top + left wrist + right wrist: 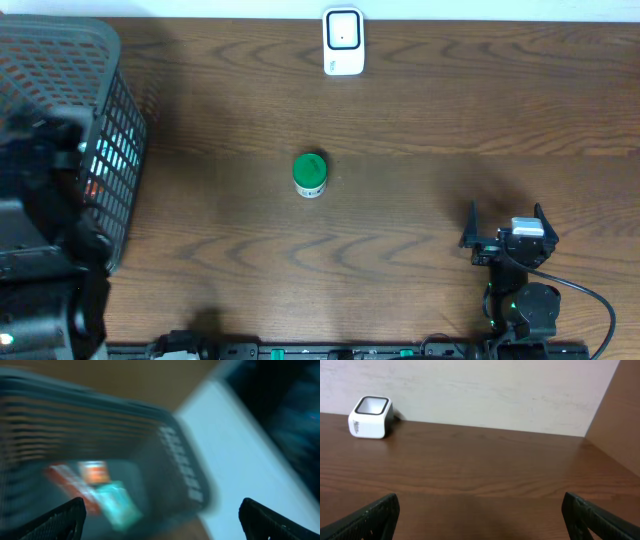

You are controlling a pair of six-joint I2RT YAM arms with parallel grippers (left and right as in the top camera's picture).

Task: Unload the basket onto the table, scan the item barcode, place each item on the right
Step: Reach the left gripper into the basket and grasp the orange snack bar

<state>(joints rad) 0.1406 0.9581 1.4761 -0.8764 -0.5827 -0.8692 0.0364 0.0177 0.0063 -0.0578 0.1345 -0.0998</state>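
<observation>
Green-lidded jar [310,175] is sat lid-up around the middle of the overhead frame on the wooden table [420,130], touched by nothing. The white scanner [343,41] is seen at top centre, well apart from it. The right claw [505,215] is parked lower right, jaws spread wide and empty. The left claw [160,512] is spread wide too, held above the dark basket [122,130] at the left edge. Blurry packets [107,495] can be made out inside.
</observation>
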